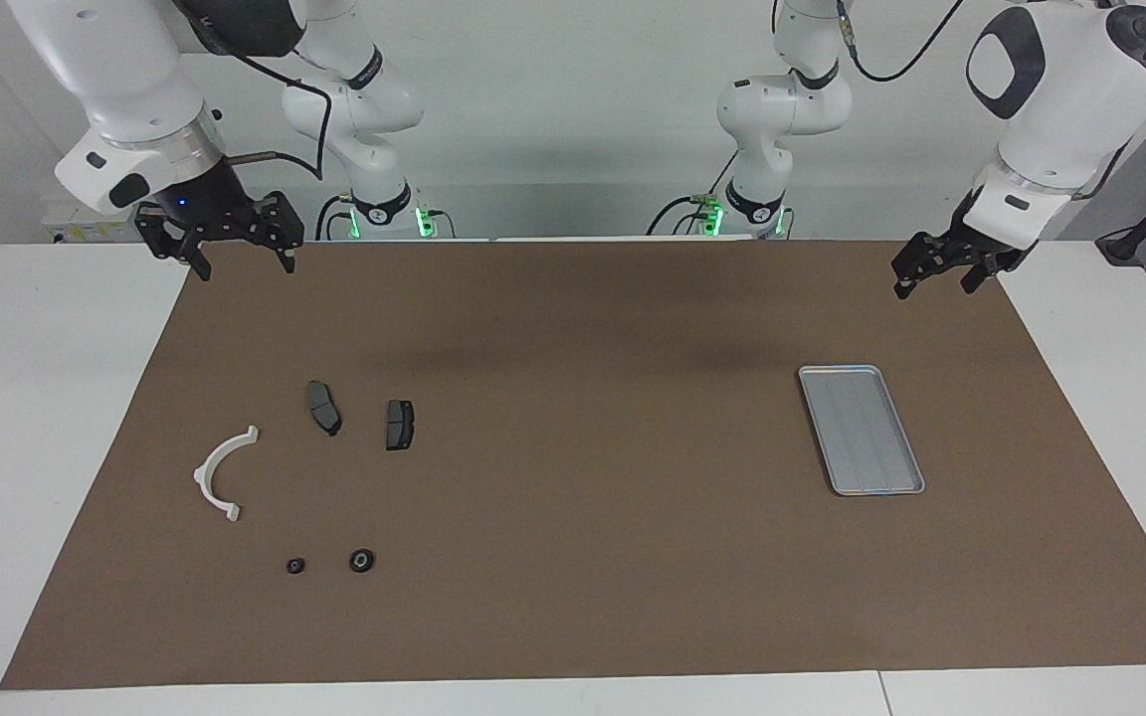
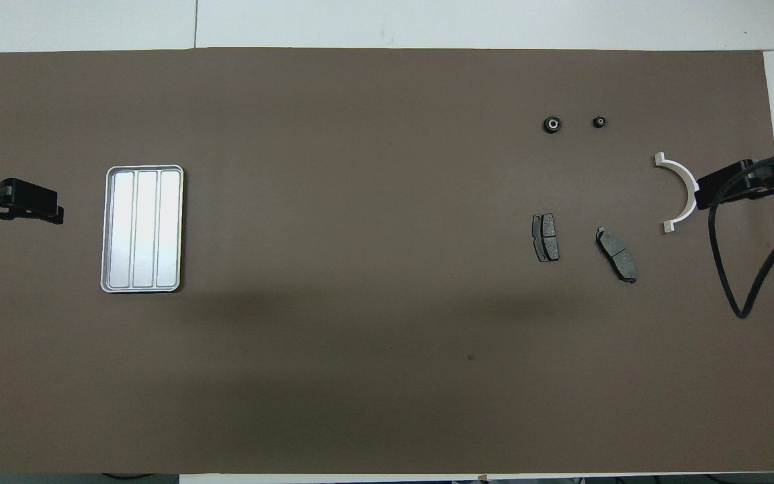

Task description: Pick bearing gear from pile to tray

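Note:
The pile lies toward the right arm's end of the brown mat. It holds a white half-ring bracket [image 1: 220, 474] [image 2: 679, 191], two dark grey pads [image 1: 323, 407] [image 2: 545, 237] and two small black round pieces. The bigger round piece [image 1: 361, 561] [image 2: 552, 124], with a pale centre, looks like the bearing gear. The smaller one [image 1: 295, 566] [image 2: 599, 122] sits beside it. The silver ribbed tray [image 1: 861, 430] [image 2: 142, 229] lies empty toward the left arm's end. My right gripper [image 1: 245, 267] [image 2: 699, 196] hangs open over the mat's short end by the pile. My left gripper [image 1: 933, 286] [image 2: 58, 212] hangs open too, holding nothing.
A brown mat [image 1: 573, 557] covers most of the white table [image 1: 46, 398]. A black cable [image 2: 729, 269] loops down from the right arm, above the mat near the bracket. Both arms wait raised at the mat's two short ends.

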Available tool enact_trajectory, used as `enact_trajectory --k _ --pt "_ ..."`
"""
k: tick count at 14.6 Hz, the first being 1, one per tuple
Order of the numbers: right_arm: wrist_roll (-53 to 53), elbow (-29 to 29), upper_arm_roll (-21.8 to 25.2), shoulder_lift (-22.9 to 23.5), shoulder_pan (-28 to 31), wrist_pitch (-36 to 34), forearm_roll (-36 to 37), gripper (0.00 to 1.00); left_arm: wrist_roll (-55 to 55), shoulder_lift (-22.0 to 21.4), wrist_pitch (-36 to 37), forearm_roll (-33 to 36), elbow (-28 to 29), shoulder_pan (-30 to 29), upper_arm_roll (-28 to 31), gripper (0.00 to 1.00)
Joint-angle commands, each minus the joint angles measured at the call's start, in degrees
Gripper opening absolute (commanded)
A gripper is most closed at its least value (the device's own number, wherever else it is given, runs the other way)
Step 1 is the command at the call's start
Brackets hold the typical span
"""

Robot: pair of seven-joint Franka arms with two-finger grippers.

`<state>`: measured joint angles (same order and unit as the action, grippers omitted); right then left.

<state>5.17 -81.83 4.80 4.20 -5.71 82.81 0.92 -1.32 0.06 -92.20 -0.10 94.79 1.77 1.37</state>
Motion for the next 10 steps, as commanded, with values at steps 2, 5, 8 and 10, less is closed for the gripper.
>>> enact_trajectory --k 2,5,8,10 --pt "-0.16 -1.40 0.56 -1.13 -0.53 0.86 -0.40 1.00 -0.17 -1.37 -0.26 0.71 1.10 -0.10 -0.23 1.00" --pt "0.01 -1.22 0.56 -1.04 -0.53 0.95 0.57 1.00 -0.17 -1.37 -0.26 0.71 1.10 -0.10 -0.23 1.00" --pt "-0.07 -1.14 0.56 -1.13 -1.06 1.04 1.01 1.00 -0.17 -1.29 -0.26 0.71 1.10 -0.10 -0.23 1.00" --pt "-0.07 -1.14 0.48 -1.13 -1.06 1.04 0.92 1.00 -0.17 -1.29 -0.26 0.71 1.10 -0.10 -0.23 1.00"
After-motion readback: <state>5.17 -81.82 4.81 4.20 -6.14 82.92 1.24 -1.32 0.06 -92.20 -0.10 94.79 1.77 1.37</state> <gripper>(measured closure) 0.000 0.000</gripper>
